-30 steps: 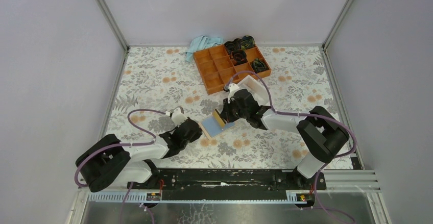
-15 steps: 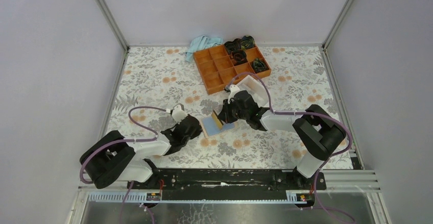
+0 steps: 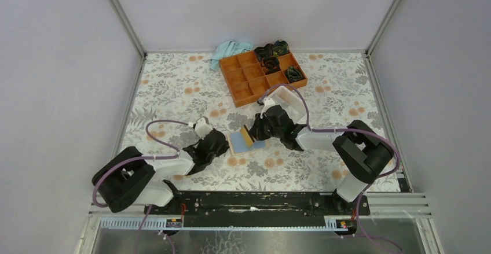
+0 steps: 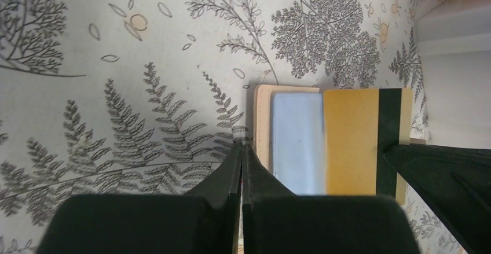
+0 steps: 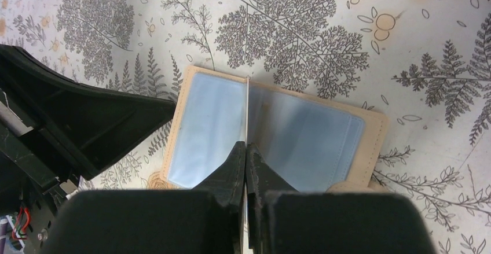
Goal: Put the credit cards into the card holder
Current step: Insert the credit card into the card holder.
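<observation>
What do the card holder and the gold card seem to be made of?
Card holder: likely leather or imitation, matte tan, stitched along the rim; its light blue pockets look like glossy plastic, with soft reflections. Gold card: probably stiff plastic, smooth, with a black stripe.

gold card [image 4: 350,141] lower edge behind left claw [image 4: 241,150], tray [image 3: 230,83] contents unclear

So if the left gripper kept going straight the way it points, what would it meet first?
Most likely the tan edge of the card holder, just ahead of the left gripper, whose jaws are shut. Depth is unclear; it could touch the tablecloth beside it first.
</observation>
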`<action>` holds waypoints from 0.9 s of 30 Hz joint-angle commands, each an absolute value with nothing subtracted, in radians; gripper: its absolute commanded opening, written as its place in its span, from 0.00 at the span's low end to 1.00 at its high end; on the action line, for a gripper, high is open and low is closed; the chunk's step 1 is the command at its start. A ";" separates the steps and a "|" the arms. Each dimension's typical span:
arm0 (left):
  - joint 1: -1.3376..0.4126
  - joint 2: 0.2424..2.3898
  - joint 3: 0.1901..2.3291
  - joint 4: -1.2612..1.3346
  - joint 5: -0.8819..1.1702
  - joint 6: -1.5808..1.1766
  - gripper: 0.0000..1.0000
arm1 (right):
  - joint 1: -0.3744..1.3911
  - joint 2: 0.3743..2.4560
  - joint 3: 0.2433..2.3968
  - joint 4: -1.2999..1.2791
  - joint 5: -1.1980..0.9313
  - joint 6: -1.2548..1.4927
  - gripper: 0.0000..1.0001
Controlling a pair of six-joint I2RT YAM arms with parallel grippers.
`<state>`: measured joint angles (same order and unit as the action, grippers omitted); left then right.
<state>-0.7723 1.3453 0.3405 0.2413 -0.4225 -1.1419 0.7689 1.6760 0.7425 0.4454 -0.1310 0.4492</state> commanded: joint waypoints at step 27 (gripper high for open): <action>-0.768 1.174 0.255 0.117 -0.387 -1.118 0.06 | 0.796 1.633 0.789 0.345 -0.108 0.531 0.00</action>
<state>-0.7712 1.1435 0.2611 0.0830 -0.4164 -1.1294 0.7876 1.6260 0.7647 0.3222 -0.1066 0.4820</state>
